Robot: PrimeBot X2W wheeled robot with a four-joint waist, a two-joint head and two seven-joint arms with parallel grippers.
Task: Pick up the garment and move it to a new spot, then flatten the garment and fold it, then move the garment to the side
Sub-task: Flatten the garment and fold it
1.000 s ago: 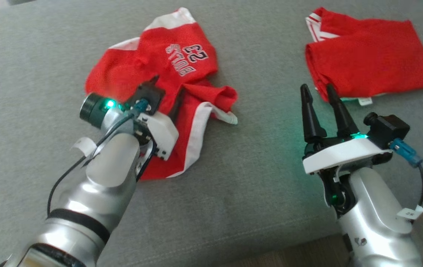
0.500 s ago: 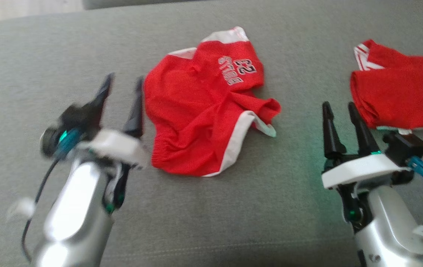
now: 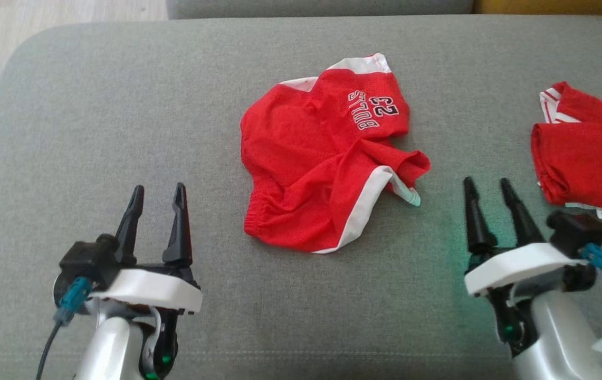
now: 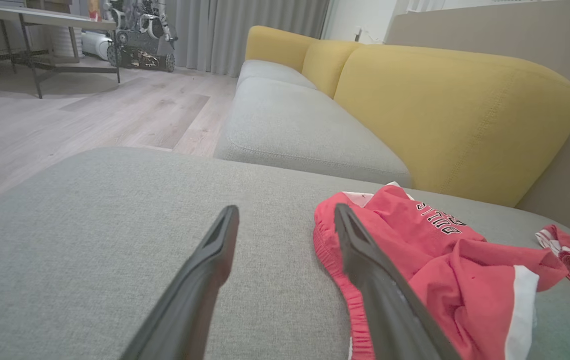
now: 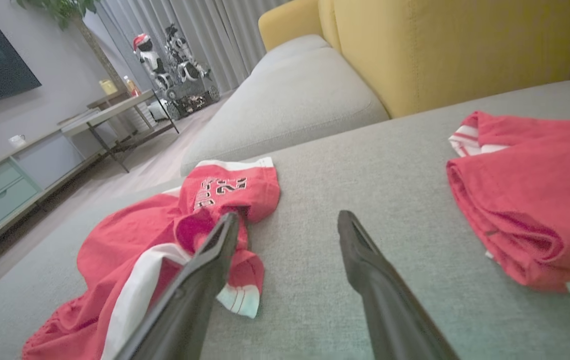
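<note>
Red shorts [image 3: 327, 158] lie rumpled mid-cushion [image 3: 121, 105]; left gripper [image 3: 159, 186] and right gripper [image 3: 487, 180] spread, empty, near front edge, flanking them, likely poised to flatten; second garment [image 3: 585, 158] folded at right edge.

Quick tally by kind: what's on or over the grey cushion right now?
Red garments: 2, crumpled shorts and folded garment
Grippers: 2, left gripper and right gripper, both open, empty
Total: 4

arms [image 3: 113, 343] silver | tool fingers [image 3: 178, 227] long, black | mounts [image 3: 147, 289] white | connectors [image 3: 70, 300] blue
</note>
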